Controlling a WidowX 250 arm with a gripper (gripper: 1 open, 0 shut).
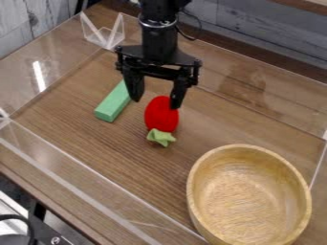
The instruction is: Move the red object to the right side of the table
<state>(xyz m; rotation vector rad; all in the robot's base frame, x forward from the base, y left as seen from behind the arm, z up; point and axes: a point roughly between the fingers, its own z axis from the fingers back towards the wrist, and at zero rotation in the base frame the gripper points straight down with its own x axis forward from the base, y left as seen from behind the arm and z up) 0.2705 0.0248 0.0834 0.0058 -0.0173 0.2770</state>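
The red object (160, 116), a matte toy strawberry with a light-green leafy cap pointing toward the front, lies on the wood-grain table (243, 105) near its middle. My gripper (159, 97) points straight down just above and behind it, open, with one black finger on each side of the strawberry's upper part. Whether the fingers touch the strawberry I cannot tell. Nothing is held.
A flat green rectangular block (115, 100) lies just left of the strawberry. A round light wooden bowl (250, 197) sits at the front right. Low clear acrylic walls (76, 182) border the tabletop.
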